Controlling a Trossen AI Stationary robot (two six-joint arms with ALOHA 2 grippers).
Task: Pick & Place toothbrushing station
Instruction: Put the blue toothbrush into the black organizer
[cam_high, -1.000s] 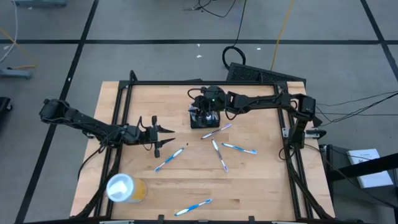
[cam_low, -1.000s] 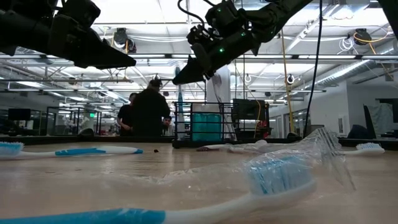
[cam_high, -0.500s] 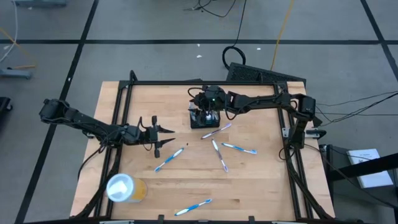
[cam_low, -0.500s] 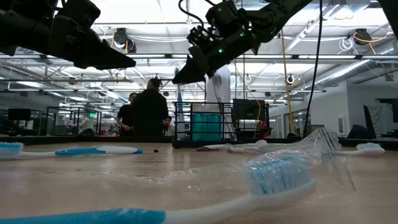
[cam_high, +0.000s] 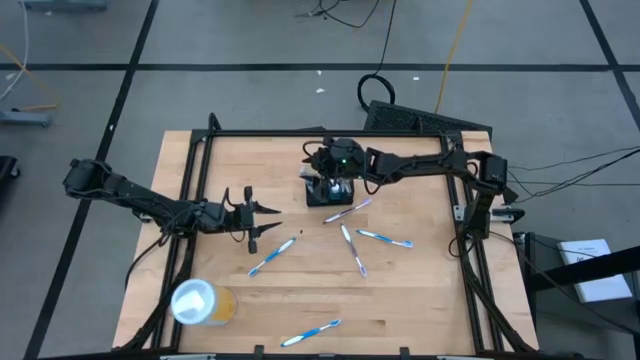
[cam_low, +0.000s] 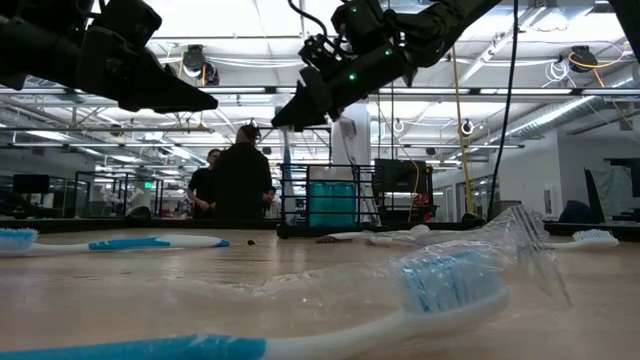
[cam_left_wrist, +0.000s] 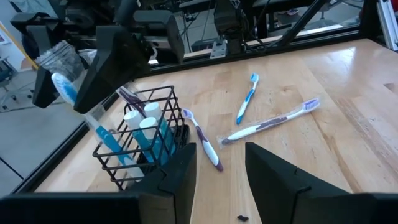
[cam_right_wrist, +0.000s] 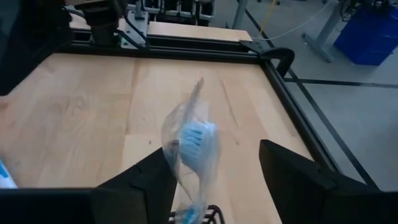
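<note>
Toothbrushes lie scattered over the wooden table (cam_high: 400, 300), and a yellow cup with white lid (cam_high: 200, 302) rests on its side near the front left corner. Left gripper (cam_high: 262, 222) hovers over the left part of the table, fingers parted to a moderate gap with nothing between them; its wrist view shows bare wood in that gap. Just beside its tips lies a blue toothbrush (cam_high: 274, 253), and another blue one (cam_high: 310, 333) lies at the front edge.

Toward the middle rear stands the toothbrushing station (cam_high: 328, 192), a black wire-mesh holder (cam_left_wrist: 144, 143), upright on the table with tubes and a wrapped blue toothbrush (cam_left_wrist: 93, 121) standing in its compartments. Right gripper (cam_high: 332, 180) sits directly above it, fingers spread wide on either side of that brush's plastic-wrapped head (cam_right_wrist: 196, 140) without pinching it; the brush stands free between them.

Right of the station lie a purple toothbrush (cam_high: 349, 210), a white-and-purple one (cam_high: 352, 249) and a blue one (cam_high: 386, 239), close together but apart from the holder.
</note>
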